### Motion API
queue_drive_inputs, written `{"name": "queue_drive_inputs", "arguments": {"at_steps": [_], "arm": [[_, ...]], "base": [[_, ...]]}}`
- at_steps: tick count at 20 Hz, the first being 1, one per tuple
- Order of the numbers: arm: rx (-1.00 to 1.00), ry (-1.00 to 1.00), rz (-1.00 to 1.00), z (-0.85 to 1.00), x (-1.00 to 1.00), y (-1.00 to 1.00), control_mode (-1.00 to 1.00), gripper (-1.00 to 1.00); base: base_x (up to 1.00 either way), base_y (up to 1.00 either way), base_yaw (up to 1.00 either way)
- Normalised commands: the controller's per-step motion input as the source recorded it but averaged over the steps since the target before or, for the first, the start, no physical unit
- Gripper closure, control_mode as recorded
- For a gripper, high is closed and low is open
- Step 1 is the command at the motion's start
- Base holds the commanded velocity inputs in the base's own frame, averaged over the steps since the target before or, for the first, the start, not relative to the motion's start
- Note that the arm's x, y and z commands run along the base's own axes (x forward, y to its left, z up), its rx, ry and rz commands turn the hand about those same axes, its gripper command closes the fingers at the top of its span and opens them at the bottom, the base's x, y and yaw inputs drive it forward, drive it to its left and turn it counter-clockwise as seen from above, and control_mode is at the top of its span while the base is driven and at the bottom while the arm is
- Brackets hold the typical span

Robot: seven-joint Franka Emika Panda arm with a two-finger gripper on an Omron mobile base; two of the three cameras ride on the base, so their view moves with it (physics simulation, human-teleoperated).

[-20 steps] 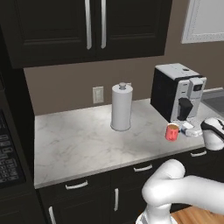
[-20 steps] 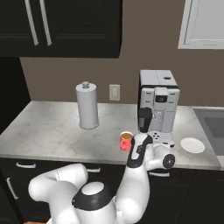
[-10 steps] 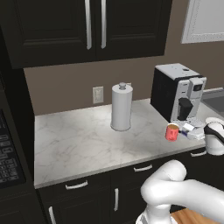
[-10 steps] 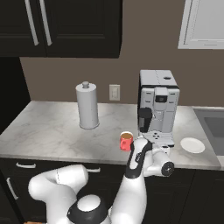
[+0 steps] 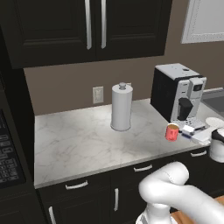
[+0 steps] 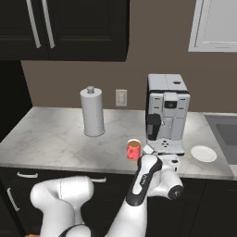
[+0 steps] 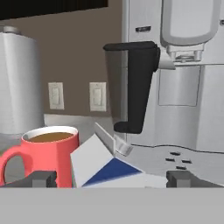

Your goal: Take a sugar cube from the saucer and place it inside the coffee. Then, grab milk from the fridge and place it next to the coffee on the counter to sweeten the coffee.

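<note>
Hand view: the gripper (image 7: pixel 111 178) has its two dark fingertips (image 7: pixel 40 178) set wide apart – nothing clamped between them.
Milk: the milk (image 7: pixel 109 168) lies tipped on its side between the fingertips, white with a dark blue band, just right of the coffee; whether it touches the tips cannot be told.
Coffee: the coffee (image 7: pixel 46 154) is a red mug with brown liquid, handle to the left, upright on the counter (image 5: pixel 83 140) near its front edge.
Coffee machine: the coffee machine (image 7: pixel 175 78) stands just behind the milk, black spout over its drip tray.
Left base view: the mug (image 5: pixel 172 131) sits left of the carton (image 5: pixel 189 130), in front of the machine (image 5: pixel 177 92).
Saucer: the saucer (image 6: pixel 203 153) rests on the counter to the right of the machine – well apart from the mug (image 6: pixel 134 149).
Paper-towel holder: the paper-towel holder (image 6: pixel 92 111) stands upright farther left, near the wall.
</note>
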Motion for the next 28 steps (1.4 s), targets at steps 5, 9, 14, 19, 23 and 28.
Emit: {"name": "queue_drive_inputs", "arguments": {"at_steps": [5,9,14,19,23,28], "arm": [[-0.05,-0.05,-0.06,0.54,-0.17,0.0,-1.0,-1.0],[-0.05,0.0,-0.06,0.59,-0.5,0.0,-1.0,-1.0],[-0.08,0.0,-0.05,0.51,-0.95,0.11,-1.0,-1.0],[-0.09,0.0,-0.02,0.63,-0.6,0.12,-1.0,-1.0],[-0.03,-0.01,0.0,0.25,-0.2,-0.02,-1.0,-1.0],[0.01,0.0,0.0,0.0,-0.12,-0.31,-1.0,-1.0]], "base": [[0.0,0.0,0.0],[0.0,0.0,0.0],[0.0,0.0,0.0],[0.0,0.0,0.0],[0.0,0.0,0.0],[0.0,0.0,0.0]]}}
